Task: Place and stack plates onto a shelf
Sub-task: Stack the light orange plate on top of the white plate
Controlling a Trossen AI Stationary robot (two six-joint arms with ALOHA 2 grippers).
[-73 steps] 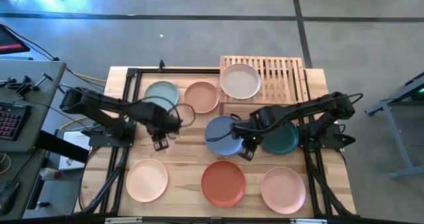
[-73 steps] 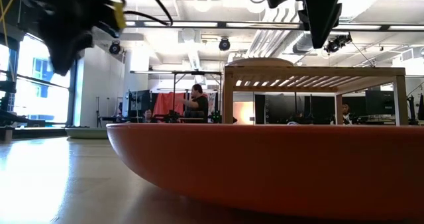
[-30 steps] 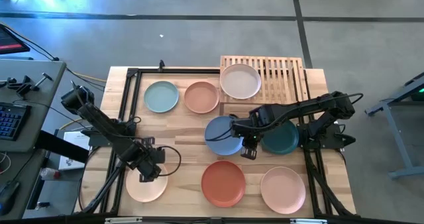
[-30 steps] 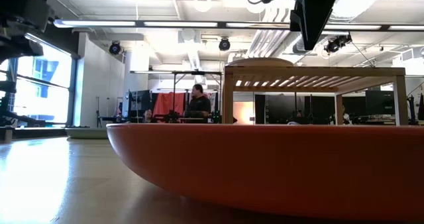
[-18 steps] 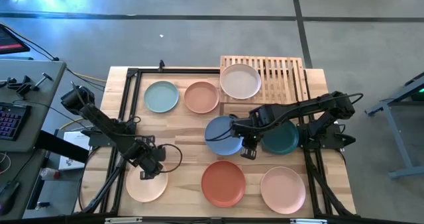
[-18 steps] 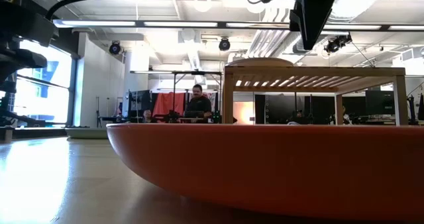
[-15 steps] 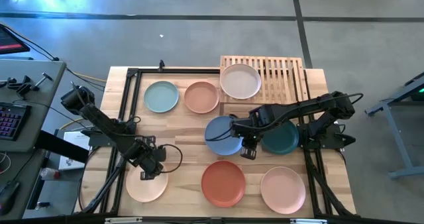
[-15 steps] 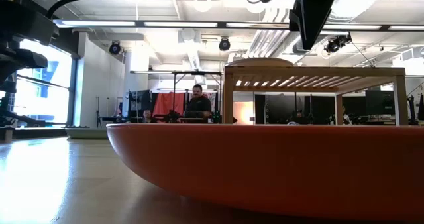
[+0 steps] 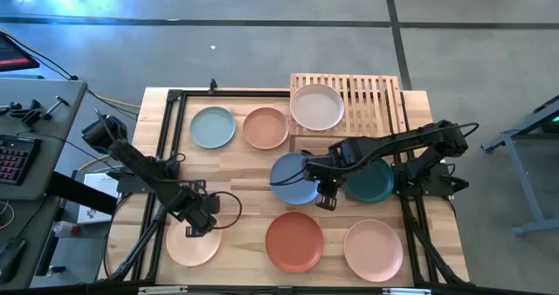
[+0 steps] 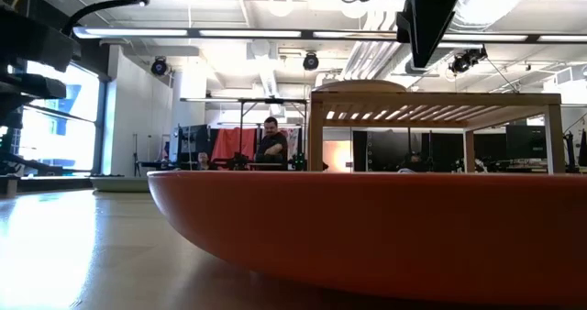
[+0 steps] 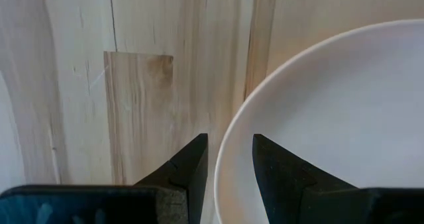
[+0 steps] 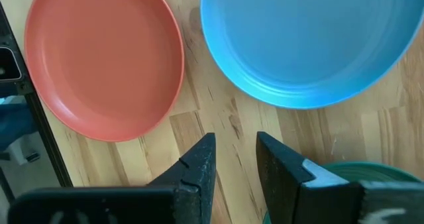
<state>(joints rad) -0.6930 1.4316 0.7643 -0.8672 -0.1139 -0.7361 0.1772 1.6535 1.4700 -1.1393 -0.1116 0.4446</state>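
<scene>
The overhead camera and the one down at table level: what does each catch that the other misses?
Only the high view shows all eight plates, such as the blue plate and cream plate, with the left gripper over the cream plate's rim. Only the low view shows the room behind, with a person at a desk. Both show the terracotta plate, the shelf and the grey-beige plate on it.

Grey concrete floor point(image 9: 262, 33), bright window point(image 10: 55, 117), ceiling strip lights point(image 10: 275, 33), seated person point(image 10: 271, 145)

A grey side desk point(image 9: 44, 138) with a keyboard point(image 9: 12, 162) stands left of the wooden surface point(image 9: 240, 212). On the grey floor point(image 9: 262, 42) runs a dark line. Far back, a person point(image 10: 271, 143) sits in the room.
</scene>
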